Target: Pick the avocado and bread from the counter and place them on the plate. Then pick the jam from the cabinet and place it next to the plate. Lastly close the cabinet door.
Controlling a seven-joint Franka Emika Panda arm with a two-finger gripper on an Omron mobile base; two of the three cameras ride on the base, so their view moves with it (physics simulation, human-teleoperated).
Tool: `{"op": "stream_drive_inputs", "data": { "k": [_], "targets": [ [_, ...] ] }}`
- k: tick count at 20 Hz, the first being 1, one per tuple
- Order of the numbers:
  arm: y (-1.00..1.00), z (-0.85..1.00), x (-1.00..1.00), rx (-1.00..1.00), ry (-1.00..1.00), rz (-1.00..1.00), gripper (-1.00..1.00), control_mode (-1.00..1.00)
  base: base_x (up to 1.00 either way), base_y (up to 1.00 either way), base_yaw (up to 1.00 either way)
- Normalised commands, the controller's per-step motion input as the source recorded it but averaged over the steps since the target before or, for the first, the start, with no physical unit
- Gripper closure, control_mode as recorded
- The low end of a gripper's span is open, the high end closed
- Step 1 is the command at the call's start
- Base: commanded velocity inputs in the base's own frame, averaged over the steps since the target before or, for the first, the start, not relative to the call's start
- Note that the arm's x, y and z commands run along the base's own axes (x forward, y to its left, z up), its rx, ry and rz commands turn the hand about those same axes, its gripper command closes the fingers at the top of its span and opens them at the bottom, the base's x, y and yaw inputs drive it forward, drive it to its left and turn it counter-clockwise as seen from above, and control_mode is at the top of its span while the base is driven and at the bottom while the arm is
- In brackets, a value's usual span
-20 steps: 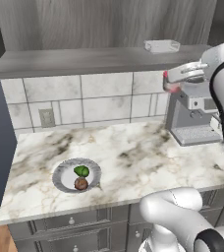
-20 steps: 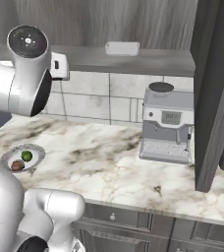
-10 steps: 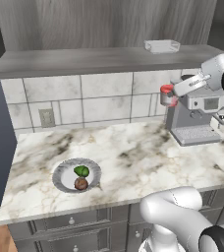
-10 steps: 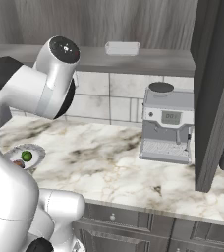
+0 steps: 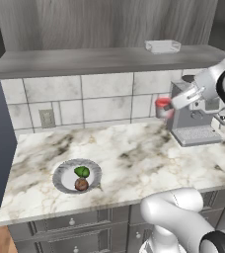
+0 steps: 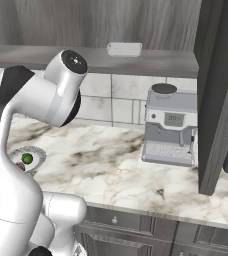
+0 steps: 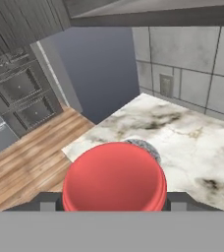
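In the left base view, the jam (image 5: pixel 163 107) is held clamped in the gripper (image 5: pixel 169 106) above the counter (image 5: pixel 134 153); it should be lowered upright beside the plate (image 5: pixel 61 179), clear of avocado (image 5: pixel 82 172) and bread (image 5: pixel 81 184). The right base view adds the open cabinet door (image 6: pixel 221 90). The hand view shows the jar's red lid.

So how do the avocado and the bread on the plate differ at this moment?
The avocado is bright green; the bread is brown. In the left base view the avocado sits nearer the wall, the bread nearer the counter's front edge. Both are small rounded lumps of similar size, close together on the plate.
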Motion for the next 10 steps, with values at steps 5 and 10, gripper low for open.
{"op": "stream_drive_inputs", "data": {
  "k": [5, 10],
  "targets": [
    [0.19, -0.41, 0.00, -0.01, 0.00, 0.00, 1.00, -1.00, 0.00, 0.00, 0.00],
    [0.12, -0.44, 0.08, -0.01, 0.00, 0.00, 1.00, -1.00, 0.00, 0.00, 0.00]
  ]
}}
